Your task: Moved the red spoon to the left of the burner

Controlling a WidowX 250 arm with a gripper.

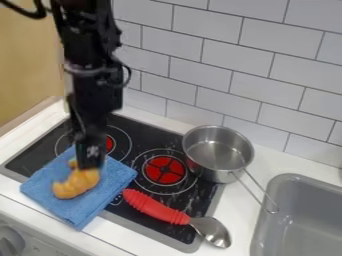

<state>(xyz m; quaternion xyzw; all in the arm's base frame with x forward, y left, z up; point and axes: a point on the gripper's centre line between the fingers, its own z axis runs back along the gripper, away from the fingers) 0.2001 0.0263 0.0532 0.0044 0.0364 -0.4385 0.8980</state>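
Stovetop (143,137) gives us a flat, dark ground for most of the setting, with the black arm (97,85) hanging down over its left part. The sink (294,178), sunk into the counter (234,220) at right, offers the spoon no such level support. The blue cloth (87,207) lies across the left near edge, and we take it as a pad for the pastry (79,184); it also takes up some of the room to the left of the red burner (155,164). The metal pot (217,150) sits upright at the right edge, its wire handle (257,196) pointing away from the glass, which probably spares us a snag.

Nothing holds the red-handled spoon (155,207): it rests on its own weight, handle on the near part of the glass, bowl reaching over the right trim. We judge the thick handle the better place to grasp, since the bowl is smooth and curved.

The gripper (90,164) is over the cloth, at the pastry; we cannot tell whether its jaws are apart or together. From them the spoon lies right and near, the handle's end closest and the bowl farthest. We would need to bring the jaws that way first, clear of the pastry.
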